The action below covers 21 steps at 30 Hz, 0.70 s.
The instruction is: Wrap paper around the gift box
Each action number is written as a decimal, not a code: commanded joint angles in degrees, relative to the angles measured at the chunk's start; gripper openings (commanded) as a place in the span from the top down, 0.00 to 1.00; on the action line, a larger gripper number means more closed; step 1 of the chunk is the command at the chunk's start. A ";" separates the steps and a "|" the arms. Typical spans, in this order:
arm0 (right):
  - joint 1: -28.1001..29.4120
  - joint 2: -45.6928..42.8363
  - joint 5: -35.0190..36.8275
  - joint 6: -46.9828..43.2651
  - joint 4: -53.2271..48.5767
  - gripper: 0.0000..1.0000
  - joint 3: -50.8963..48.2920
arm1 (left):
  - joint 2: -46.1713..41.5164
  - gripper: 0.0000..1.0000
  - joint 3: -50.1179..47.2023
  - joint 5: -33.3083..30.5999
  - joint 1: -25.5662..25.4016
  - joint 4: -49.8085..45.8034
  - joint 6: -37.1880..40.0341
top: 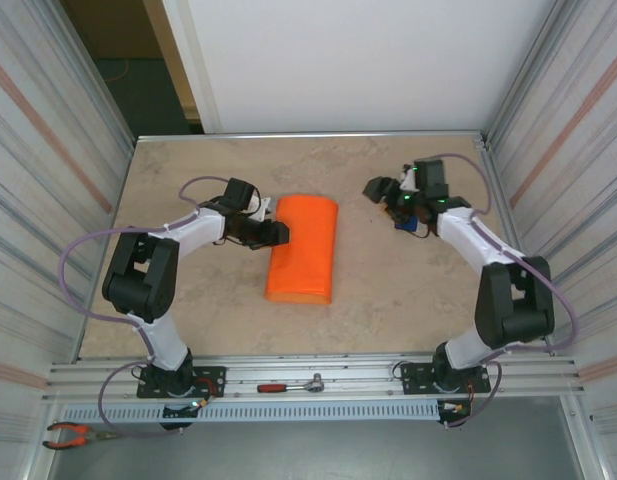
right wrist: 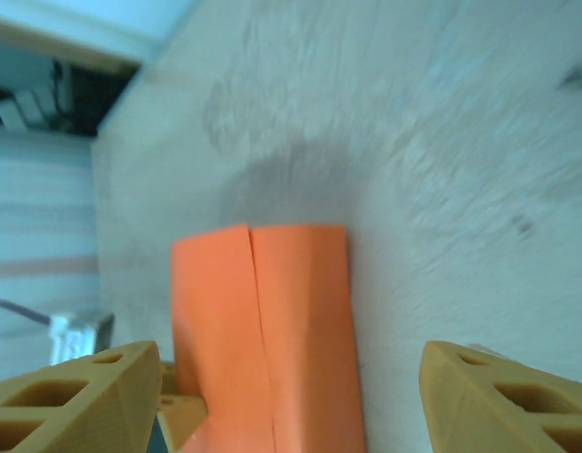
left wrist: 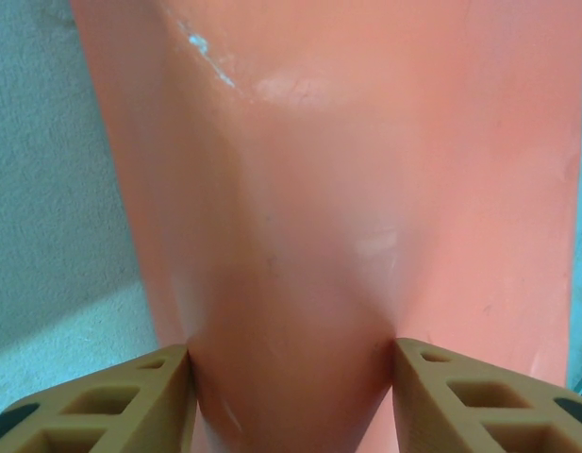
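Beige mottled tabletop [top: 188, 300]: bright orange paper sheet [top: 303, 250] folded into oblong bundle at centre, long axis running near-to-far. Pink-and-white marbled gift box probably inside fold (paper covers it, I can't confirm). My left gripper [top: 276, 234] at bundle's left long edge, fingers [left wrist: 130, 406] either side of paper, pinching it. My right gripper [top: 380, 187] spread, holding nothing, well apart off bundle's far right. Left arm nearer; I judge next fold goes across short axis.
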 commanded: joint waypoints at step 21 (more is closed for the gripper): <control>-20.90 11.47 -12.50 -6.57 0.91 0.62 -0.24 | 5.11 0.48 -2.18 -6.30 -1.57 -6.40 1.52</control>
